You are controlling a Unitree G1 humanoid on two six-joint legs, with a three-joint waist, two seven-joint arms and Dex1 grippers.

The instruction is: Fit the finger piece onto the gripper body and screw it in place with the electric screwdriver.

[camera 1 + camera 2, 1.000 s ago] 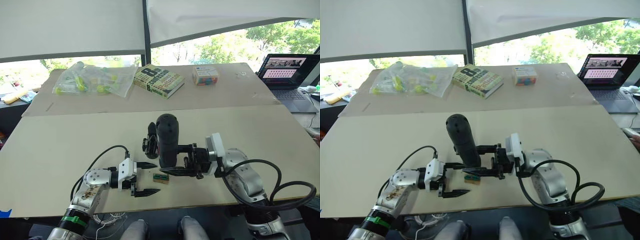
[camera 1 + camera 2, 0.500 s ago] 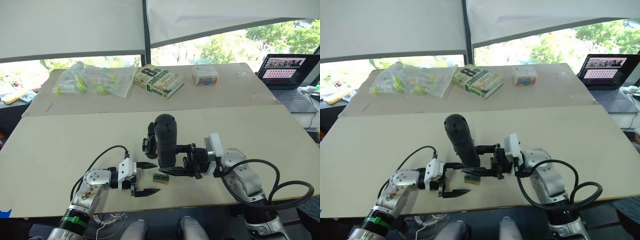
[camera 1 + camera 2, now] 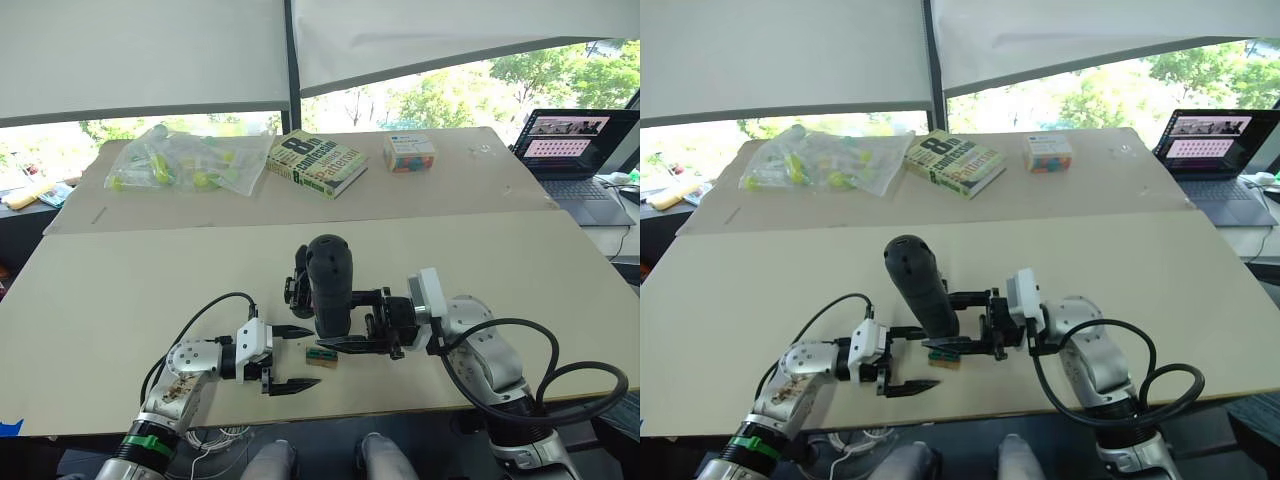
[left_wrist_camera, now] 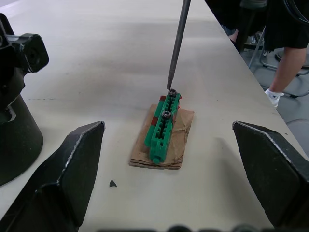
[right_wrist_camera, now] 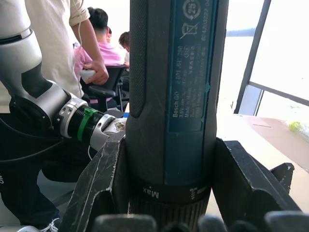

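My right gripper (image 3: 338, 320) is shut on the electric screwdriver (image 3: 330, 285), a thick black cylinder held upright near the table's front. Its thin metal bit (image 4: 177, 43) points down at a screw in a green holder (image 4: 163, 126) that lies on a scrap of cardboard. The gripper body (image 3: 298, 285), black with a round base, stands just behind and left of the screwdriver. My left gripper (image 3: 312, 356) rests open on the table, its fingers on either side of the green holder without touching it. The finger piece is on the gripper body.
At the back lie a plastic bag (image 3: 185, 158), a book (image 3: 318, 160) and a small coloured box (image 3: 410, 151). A laptop (image 3: 580, 150) sits at the far right. The table's front edge (image 3: 400, 405) runs just below both grippers. People (image 5: 101, 43) sit off to my left.
The screwdriver is still in my right gripper's hold. My left gripper has stayed where it was, open.
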